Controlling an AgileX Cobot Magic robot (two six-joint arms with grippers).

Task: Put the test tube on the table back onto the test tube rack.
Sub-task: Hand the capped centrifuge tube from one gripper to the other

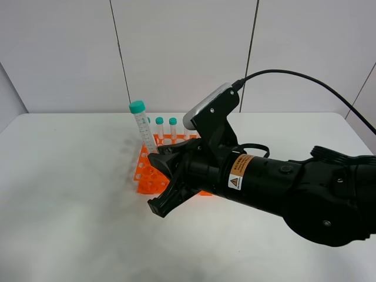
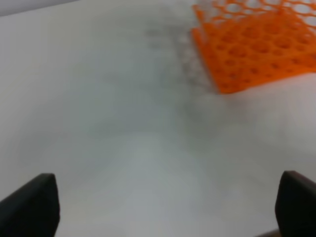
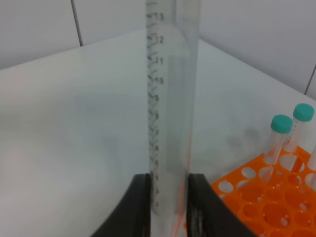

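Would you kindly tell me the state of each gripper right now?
Left gripper: open, holding nothing.
Right gripper: closed on the test tube.

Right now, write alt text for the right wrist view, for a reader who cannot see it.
A clear graduated tube stands upright, clamped near its lower end between two black jaws, with a white table behind it. Beside it is a corner of an orange rack holding two teal-capped tubes.
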